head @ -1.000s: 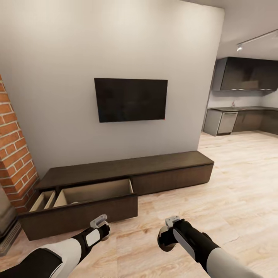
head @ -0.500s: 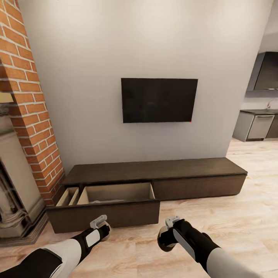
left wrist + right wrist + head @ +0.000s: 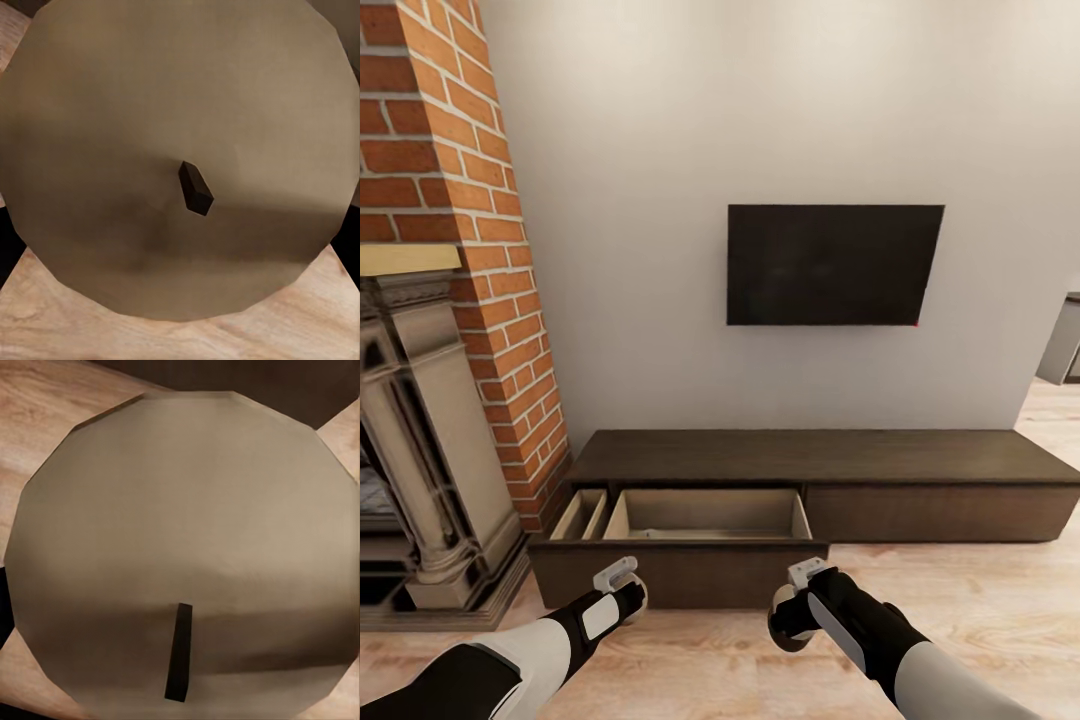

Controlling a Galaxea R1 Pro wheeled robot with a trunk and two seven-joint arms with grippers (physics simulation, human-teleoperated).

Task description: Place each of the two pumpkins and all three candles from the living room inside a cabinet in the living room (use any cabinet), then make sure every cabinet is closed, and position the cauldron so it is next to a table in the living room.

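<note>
Currently the robot faces the cabinet (image 3: 830,470), a long low dark unit under a wall-mounted TV (image 3: 834,264), beside the brick fireplace (image 3: 450,330). Its left drawer (image 3: 705,520) stands pulled out, pale interior exposed; contents not readable from the head view. Each wrist view shows a tan candle top with dark wick: left candle (image 3: 176,161), right candle (image 3: 187,547). Left end effector (image 3: 622,582) and right end effector (image 3: 800,585) hang low in front of the drawer front, each apparently closed on a candle. Step in hand, as judged: delivering candles. Next move calls for carrying both over the drawer lip, lowering inside, releasing, then pushing the drawer shut
</note>
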